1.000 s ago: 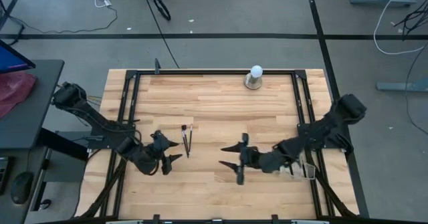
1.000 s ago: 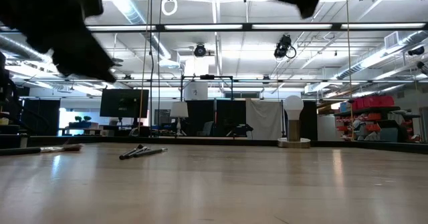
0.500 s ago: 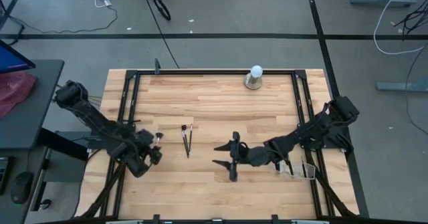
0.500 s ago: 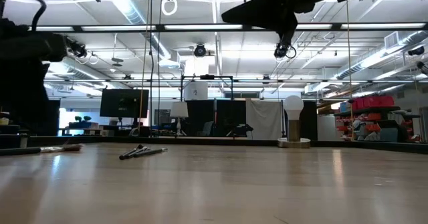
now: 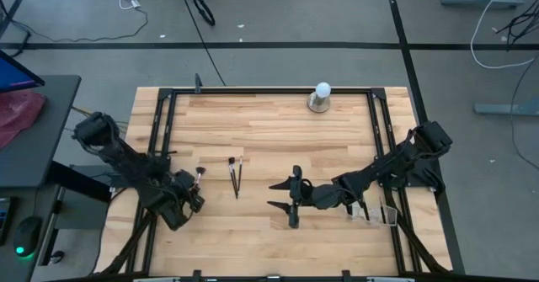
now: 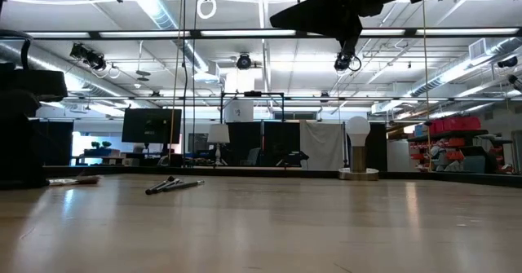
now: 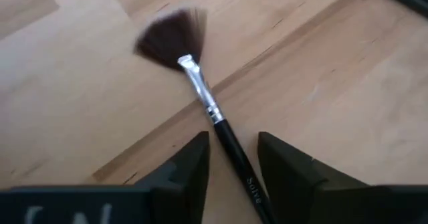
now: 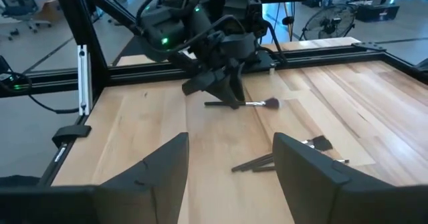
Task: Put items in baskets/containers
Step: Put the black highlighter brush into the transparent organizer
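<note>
Two arms over the wooden counter [image 5: 261, 130]. Left gripper [image 7: 232, 158], at the counter's left edge, jaws apart astride the handle of a fan brush [image 7: 200, 97] lying flat. Beside it, two brushes [image 5: 235, 174] lie together. Right gripper [image 5: 292, 199], mid-counter, jaws wide apart and empty. Clear organiser [image 5: 381, 212] sits at the right edge, under the right arm.

fan brush [image 7: 200, 93]: dark bristles, silver ferrule, black handle | table [image 5: 269, 130]: pale wood
</note>
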You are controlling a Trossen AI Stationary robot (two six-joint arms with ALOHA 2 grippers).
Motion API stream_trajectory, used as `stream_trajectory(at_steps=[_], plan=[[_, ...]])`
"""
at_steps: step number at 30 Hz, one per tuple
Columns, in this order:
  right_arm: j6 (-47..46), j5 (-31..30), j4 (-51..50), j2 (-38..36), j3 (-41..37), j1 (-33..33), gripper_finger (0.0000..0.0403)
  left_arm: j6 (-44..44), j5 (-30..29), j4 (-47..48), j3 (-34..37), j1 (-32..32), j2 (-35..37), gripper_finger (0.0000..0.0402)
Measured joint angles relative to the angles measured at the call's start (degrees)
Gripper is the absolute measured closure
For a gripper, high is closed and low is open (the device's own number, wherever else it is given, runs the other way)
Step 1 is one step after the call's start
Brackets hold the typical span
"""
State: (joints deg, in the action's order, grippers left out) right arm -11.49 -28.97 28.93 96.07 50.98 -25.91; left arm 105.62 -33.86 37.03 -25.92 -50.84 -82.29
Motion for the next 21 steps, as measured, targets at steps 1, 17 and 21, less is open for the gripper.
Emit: stream_trajectory(at_steps=[1, 17, 21], plan=[[0.0, 0.0, 0.0, 0.0, 0.0, 0.0, 0.0184, 0.3, -0.4, -0.2, 0.0, -0.3, -0.9, 0.0279], [-7.5, 0.8, -9.7, 0.0, 0.0, 0.0, 0.0184, -9.0, -17.4, -14.2, -2.1, -0.6, -2.4, 0.0383], [-8.6, 3.2, -8.4, 1.4, 0.0, 0.4, 0.0184, -31.2, -23.0, -26.0, -5.6, 4.2, -1.2, 0.0383]])
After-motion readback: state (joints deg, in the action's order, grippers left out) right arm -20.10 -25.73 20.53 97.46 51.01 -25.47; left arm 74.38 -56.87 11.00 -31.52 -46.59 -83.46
